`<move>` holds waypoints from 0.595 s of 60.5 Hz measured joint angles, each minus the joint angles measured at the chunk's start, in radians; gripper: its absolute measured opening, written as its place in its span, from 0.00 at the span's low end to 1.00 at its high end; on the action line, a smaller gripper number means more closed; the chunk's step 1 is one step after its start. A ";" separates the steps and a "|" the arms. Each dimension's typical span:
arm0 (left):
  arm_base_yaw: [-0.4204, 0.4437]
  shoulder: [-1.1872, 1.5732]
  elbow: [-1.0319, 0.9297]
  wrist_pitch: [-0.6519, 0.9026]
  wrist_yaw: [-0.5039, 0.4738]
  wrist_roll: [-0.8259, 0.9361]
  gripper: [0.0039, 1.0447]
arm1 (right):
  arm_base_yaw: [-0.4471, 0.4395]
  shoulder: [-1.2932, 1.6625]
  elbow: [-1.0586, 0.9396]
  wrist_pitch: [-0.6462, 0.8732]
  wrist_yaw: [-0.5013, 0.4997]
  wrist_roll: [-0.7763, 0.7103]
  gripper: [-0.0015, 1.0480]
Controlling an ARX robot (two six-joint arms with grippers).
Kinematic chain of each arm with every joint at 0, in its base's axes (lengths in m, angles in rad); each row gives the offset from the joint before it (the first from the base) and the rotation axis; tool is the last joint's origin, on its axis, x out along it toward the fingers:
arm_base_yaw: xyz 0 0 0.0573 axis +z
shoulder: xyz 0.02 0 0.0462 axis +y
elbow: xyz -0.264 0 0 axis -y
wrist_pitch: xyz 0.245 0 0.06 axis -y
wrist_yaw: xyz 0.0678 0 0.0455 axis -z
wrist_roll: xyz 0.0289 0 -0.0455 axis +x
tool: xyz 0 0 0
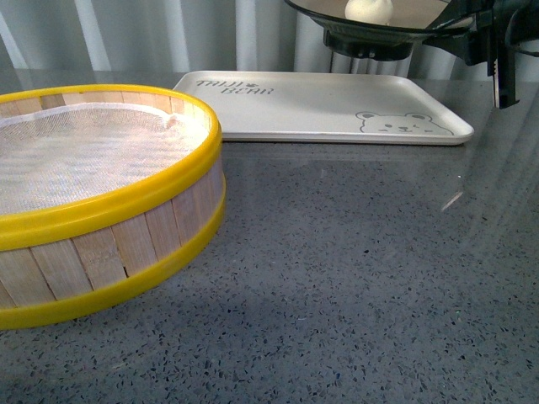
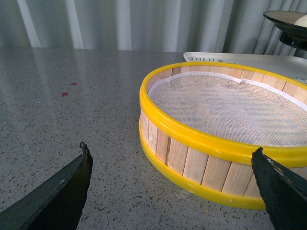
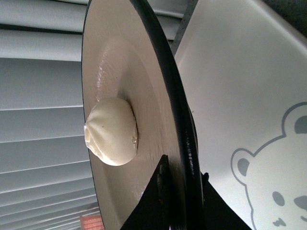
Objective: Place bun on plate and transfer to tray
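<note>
My right gripper (image 1: 461,35) is shut on the rim of the plate (image 1: 370,35) and holds it in the air above the far right part of the tray (image 1: 320,105). The bun (image 1: 369,8) rests on the plate. In the right wrist view the jaws (image 3: 180,175) clamp the black rim, one finger on the beige inside of the plate (image 3: 110,57) and one under it. The bun (image 3: 111,132) sits near the middle, and the tray (image 3: 240,96) with its bear drawing lies below. My left gripper (image 2: 171,148) is open and empty, low over the table beside the steamer basket.
A yellow-rimmed wooden steamer basket (image 1: 101,194) with a white mesh liner stands at the front left, close to the tray's near left corner. It fills much of the left wrist view (image 2: 225,143). The grey speckled table (image 1: 354,286) spreads in front. Pale curtains hang behind.
</note>
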 joint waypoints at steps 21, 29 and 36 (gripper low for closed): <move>0.000 0.000 0.000 0.000 0.000 0.000 0.94 | 0.046 0.037 0.006 -0.028 -0.008 0.003 0.03; 0.000 0.000 0.000 0.000 0.000 0.000 0.94 | 0.064 0.046 0.017 -0.055 0.002 0.002 0.03; 0.000 0.000 0.000 0.000 0.000 0.000 0.94 | 0.070 0.046 0.017 -0.069 0.006 -0.003 0.03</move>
